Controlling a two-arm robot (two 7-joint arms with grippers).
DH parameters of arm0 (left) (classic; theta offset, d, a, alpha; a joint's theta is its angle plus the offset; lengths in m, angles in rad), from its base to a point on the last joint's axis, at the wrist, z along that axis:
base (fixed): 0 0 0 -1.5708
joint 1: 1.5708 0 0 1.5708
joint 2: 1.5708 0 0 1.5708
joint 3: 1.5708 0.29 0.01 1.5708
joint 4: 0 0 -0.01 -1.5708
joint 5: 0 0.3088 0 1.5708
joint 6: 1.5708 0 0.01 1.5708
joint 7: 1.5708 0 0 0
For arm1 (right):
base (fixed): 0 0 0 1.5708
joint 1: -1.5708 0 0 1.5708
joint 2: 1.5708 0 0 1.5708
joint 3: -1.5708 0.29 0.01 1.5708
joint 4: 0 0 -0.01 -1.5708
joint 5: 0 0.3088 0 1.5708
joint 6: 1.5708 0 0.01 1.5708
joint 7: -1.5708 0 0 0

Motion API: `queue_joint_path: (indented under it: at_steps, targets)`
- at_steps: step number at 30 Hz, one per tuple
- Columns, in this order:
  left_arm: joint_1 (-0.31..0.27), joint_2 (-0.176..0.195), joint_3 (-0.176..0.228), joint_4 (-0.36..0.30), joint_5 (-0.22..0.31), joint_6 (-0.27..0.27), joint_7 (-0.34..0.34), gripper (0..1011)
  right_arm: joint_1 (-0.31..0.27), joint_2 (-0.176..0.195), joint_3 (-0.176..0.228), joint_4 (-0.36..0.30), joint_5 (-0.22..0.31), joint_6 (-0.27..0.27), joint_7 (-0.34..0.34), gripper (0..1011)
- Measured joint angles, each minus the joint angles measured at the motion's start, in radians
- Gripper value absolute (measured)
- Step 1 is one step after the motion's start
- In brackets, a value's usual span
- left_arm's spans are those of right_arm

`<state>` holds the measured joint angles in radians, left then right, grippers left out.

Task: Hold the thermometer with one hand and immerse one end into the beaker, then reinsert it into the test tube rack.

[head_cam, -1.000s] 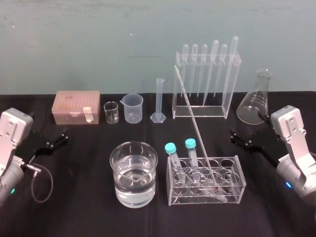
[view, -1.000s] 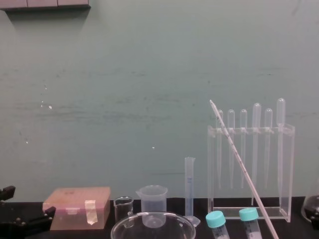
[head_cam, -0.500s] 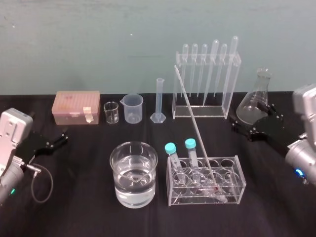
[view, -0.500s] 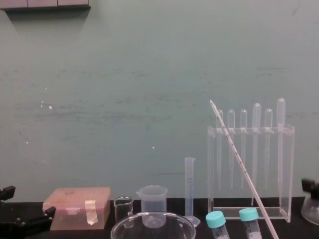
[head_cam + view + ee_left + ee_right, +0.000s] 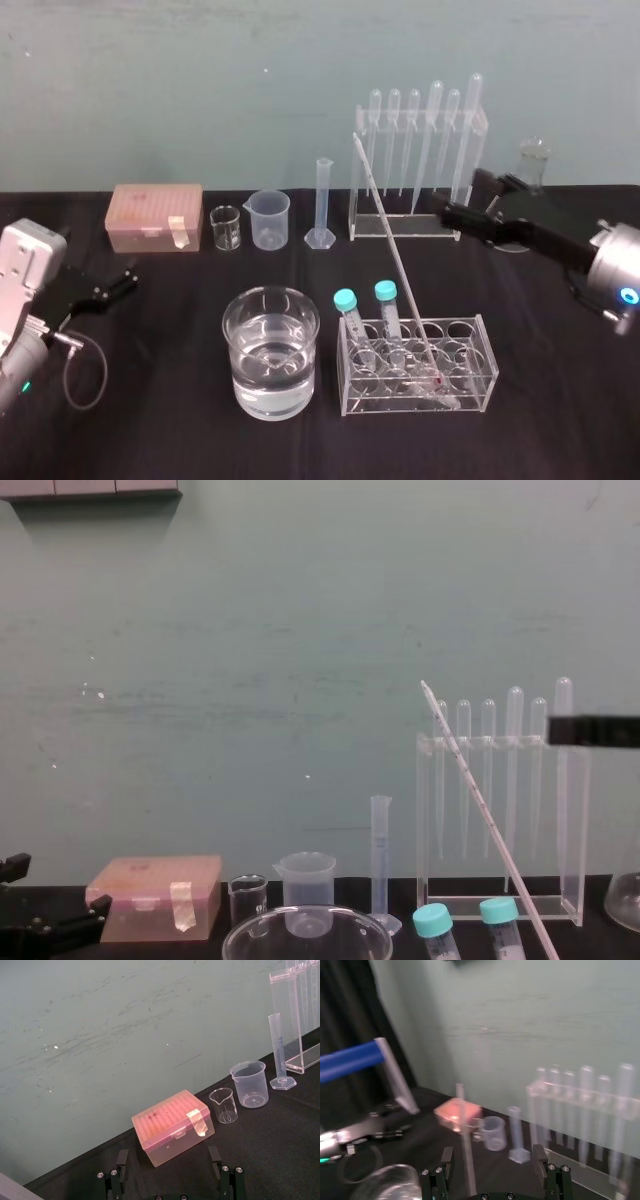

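The right gripper point(image 5: 458, 197), jaws wide, hangs by the pipette rack point(image 5: 405, 229), clear of the leaning thermometer point(image 5: 395, 255). The left gripper point(image 5: 113, 281) sits spread, far left.

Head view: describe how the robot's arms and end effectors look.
Both end effectors are black and two-fingered. The left end effector sits on a boxy silver-grey wrist with a looping thin black cable and a green light. The right end effector joins a silver cylindrical wrist with a blue ring.
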<state>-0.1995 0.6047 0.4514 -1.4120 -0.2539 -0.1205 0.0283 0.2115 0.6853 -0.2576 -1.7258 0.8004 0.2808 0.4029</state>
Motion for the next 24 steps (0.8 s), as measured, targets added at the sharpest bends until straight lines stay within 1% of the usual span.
queue_joint_path:
  at_steps: [1, 2, 4, 5, 6, 7, 8, 9, 10, 12, 13, 16, 17, 20, 21, 24]
  targets:
    - [0.000, 0.000, 0.000, 0.000, 0.000, 0.000, 0.000, 1008, 0.000, 0.000, 0.000, 0.000, 0.000, 0.000, 0.000, 1000]
    - [0.000, 0.000, 0.000, 0.000, 0.000, 0.000, 0.000, 1008, 0.020, 0.001, -0.016, -0.001, 0.007, 0.011, 0.018, 1000]
    - [0.000, 0.000, 0.000, 0.000, 0.000, 0.000, 0.000, 1008, 0.040, 0.002, -0.032, -0.001, 0.006, 0.016, 0.030, 1000]
    - [0.000, 0.000, 0.000, 0.000, 0.000, 0.000, 0.000, 1008, 0.062, 0.001, -0.053, 0.004, 0.000, 0.021, 0.039, 1000]
    - [0.000, 0.000, 0.000, 0.000, 0.000, 0.000, 0.000, 1008, 0.074, -0.001, -0.065, 0.008, -0.006, 0.022, 0.041, 1000]
    - [0.000, 0.000, 0.000, 0.000, 0.000, 0.000, 0.000, 1008, 0.086, -0.003, -0.076, 0.012, -0.013, 0.024, 0.042, 1000]
    - [0.000, 0.000, 0.000, 0.000, 0.000, 0.000, 0.000, 1008, 0.109, -0.010, -0.101, 0.022, -0.030, 0.028, 0.042, 1000]
    - [0.000, 0.000, 0.000, 0.000, 0.000, 0.000, 0.000, 1008, 0.122, -0.014, -0.113, 0.029, -0.039, 0.029, 0.041, 1000]
    - [0.000, 0.000, 0.000, 0.000, 0.000, 0.000, 0.000, 1008, 0.143, -0.022, -0.138, 0.043, -0.057, 0.031, 0.039, 1000]
    - [0.000, 0.000, 0.000, 0.000, 0.000, 0.000, 0.000, 1008, 0.160, -0.030, -0.157, 0.055, -0.071, 0.033, 0.037, 1000]
    - [0.000, 0.000, 0.000, 0.000, 0.000, 0.000, 0.000, 1008, 0.179, -0.042, -0.178, 0.072, -0.087, 0.036, 0.034, 1000]
    - [0.000, 0.000, 0.000, 0.000, 0.000, 0.000, 0.000, 1008, 0.204, -0.060, -0.204, 0.096, -0.106, 0.041, 0.029, 1000]
    - [0.000, 0.000, 0.000, 0.000, 0.000, 0.000, 0.000, 1008, 0.218, -0.072, -0.216, 0.112, -0.117, 0.045, 0.023, 1000]
    - [0.000, 0.000, 0.000, 0.000, 0.000, 0.000, 0.000, 1008, 0.234, -0.089, -0.229, 0.132, -0.128, 0.051, 0.015, 1000]
    - [0.000, 0.000, 0.000, 0.000, 0.000, 0.000, 0.000, 1008, 0.243, -0.101, -0.237, 0.144, -0.135, 0.054, 0.011, 1000]
    - [0.000, 0.000, 0.000, 0.000, 0.000, 0.000, 0.000, 1008, 0.253, -0.113, -0.245, 0.155, -0.146, 0.057, 0.007, 1000]
